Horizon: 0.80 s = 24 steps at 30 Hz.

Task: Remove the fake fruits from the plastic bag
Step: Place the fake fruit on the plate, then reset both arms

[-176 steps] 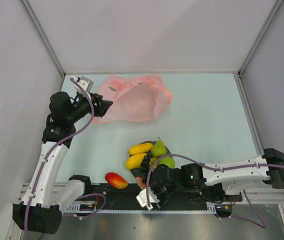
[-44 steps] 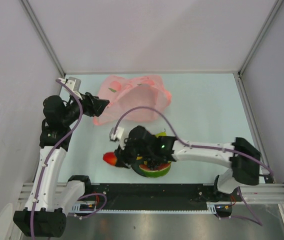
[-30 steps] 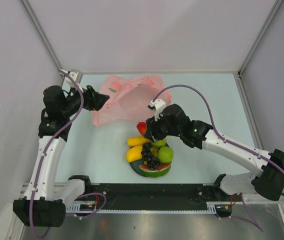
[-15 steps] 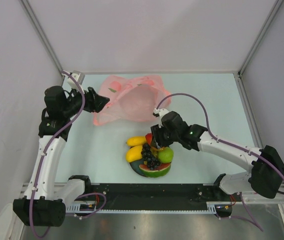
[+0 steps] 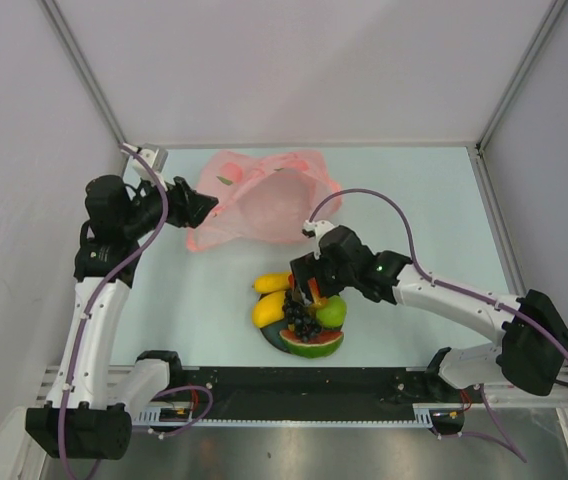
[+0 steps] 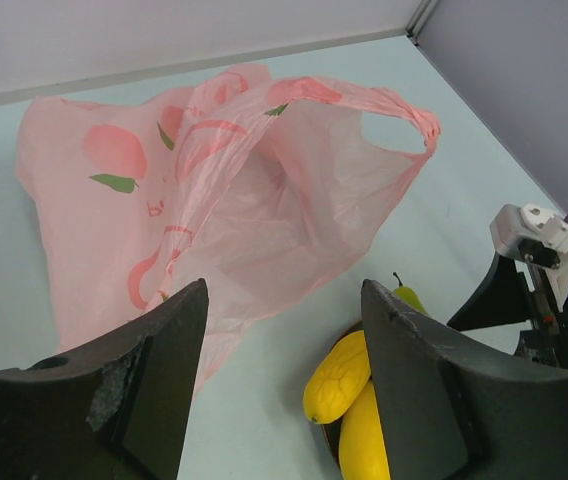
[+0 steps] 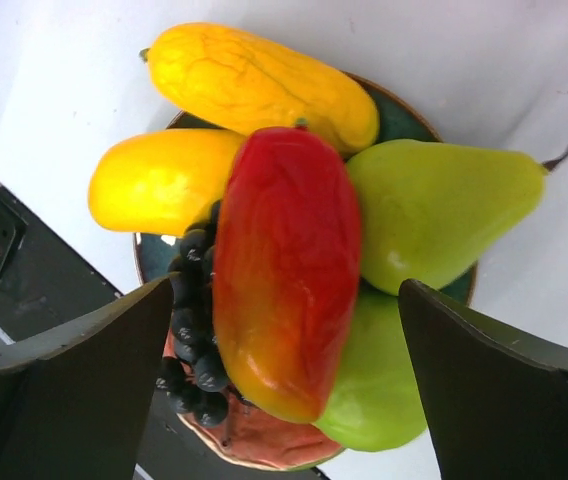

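Note:
The pink plastic bag (image 5: 264, 200) lies crumpled at the back of the table, its mouth open in the left wrist view (image 6: 244, 190). The fake fruits are heaped on a dark plate (image 7: 404, 115). A red-yellow mango (image 7: 284, 270) lies on top, over two yellow mangoes (image 7: 264, 85), a green pear (image 7: 434, 210), a green apple (image 7: 364, 390), dark grapes (image 7: 189, 340) and a watermelon slice (image 7: 254, 440). My right gripper (image 7: 286, 290) hangs open just above the pile (image 5: 309, 285), its fingers clear of the mango. My left gripper (image 5: 199, 208) is open and empty beside the bag's left edge (image 6: 282, 300).
The pile stands near the table's front middle (image 5: 299, 320). Grey walls close in the left, back and right. A black rail (image 5: 364, 405) with the arm bases runs along the near edge. The right arm's wrist (image 6: 534, 280) shows at the right of the left wrist view.
My right gripper carried the red-yellow mango from the front left over the plate, then opened; the mango now rests on the pile. The left arm has barely moved.

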Available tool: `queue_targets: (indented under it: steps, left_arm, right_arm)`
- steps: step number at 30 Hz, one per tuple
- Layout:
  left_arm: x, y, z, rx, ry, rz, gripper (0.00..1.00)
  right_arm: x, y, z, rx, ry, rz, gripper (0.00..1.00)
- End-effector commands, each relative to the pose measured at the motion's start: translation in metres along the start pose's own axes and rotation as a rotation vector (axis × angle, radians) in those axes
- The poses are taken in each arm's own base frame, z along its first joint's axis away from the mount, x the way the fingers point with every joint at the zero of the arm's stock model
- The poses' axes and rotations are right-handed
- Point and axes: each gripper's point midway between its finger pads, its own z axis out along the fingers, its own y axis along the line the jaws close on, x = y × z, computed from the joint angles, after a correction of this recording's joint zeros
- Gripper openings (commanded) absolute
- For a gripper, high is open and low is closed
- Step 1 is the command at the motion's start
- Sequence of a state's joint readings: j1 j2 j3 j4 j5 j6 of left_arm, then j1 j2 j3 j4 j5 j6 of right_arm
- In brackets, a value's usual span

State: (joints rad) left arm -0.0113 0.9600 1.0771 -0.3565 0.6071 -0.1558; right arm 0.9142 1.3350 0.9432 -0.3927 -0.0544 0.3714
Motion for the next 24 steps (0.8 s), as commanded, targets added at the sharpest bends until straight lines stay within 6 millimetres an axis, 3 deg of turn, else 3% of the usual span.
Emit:
queue_targets:
  steps: [1,3,4,6,7,8,9,10,11,13,16,17,21,22,24]
  left_arm:
    - [-0.017,-0.007,-0.006,0.018,-0.045,0.034,0.68]
    - [-0.026,-0.010,-0.008,0.016,-0.064,0.039,0.69]
    - [-0.030,-0.009,-0.010,0.005,-0.071,0.044,0.69]
    - [-0.042,-0.009,-0.015,-0.021,-0.095,0.064,0.78]
    - [-0.043,-0.008,-0.018,-0.038,-0.096,0.076,0.86]
    - [-0.049,-0.003,-0.022,-0.080,-0.110,0.089,0.99]
    - [-0.052,-0.004,-0.028,-0.099,-0.124,0.108,1.00]
    - [-0.052,0.008,-0.035,-0.156,-0.121,0.129,1.00]
    - [-0.054,0.016,-0.042,-0.222,-0.133,0.145,1.00]
    - [-0.052,0.026,-0.055,-0.304,-0.127,0.191,1.00]
    - [-0.043,0.044,-0.069,-0.421,-0.092,0.263,1.00]
    - [-0.028,0.053,-0.070,-0.450,-0.050,0.261,1.00]
    - [0.004,0.072,-0.078,-0.538,0.002,0.263,1.00]
    - [0.019,0.077,-0.076,-0.547,0.028,0.246,1.00]
    - [0.021,0.081,-0.079,-0.584,-0.013,0.206,1.00]
  right_arm:
    - [-0.054,-0.012,-0.022,0.013,-0.134,-0.039,1.00]
    - [-0.076,-0.019,-0.034,0.006,-0.176,-0.040,1.00]
    - [-0.086,-0.033,-0.041,0.030,-0.193,-0.020,1.00]
    - [-0.112,-0.048,-0.059,0.063,-0.262,-0.030,1.00]
    - [-0.125,-0.071,-0.069,0.126,-0.301,-0.003,1.00]
    - [-0.135,-0.082,-0.079,0.169,-0.329,-0.002,1.00]
    - [-0.135,-0.104,-0.088,0.284,-0.330,0.015,1.00]
    - [-0.137,-0.127,-0.099,0.371,-0.339,0.044,1.00]
    - [-0.137,-0.140,-0.108,0.436,-0.342,0.063,1.00]
    - [-0.120,-0.179,-0.126,0.582,-0.291,0.127,1.00]
    - [-0.087,-0.202,-0.144,0.645,-0.209,0.215,1.00]
    - [-0.079,-0.213,-0.152,0.662,-0.205,0.258,1.00]
    - [-0.059,-0.221,-0.159,0.676,-0.178,0.266,1.00]
    - [-0.060,-0.222,-0.162,0.676,-0.192,0.268,1.00]
    - [-0.068,-0.222,-0.161,0.662,-0.222,0.242,1.00]
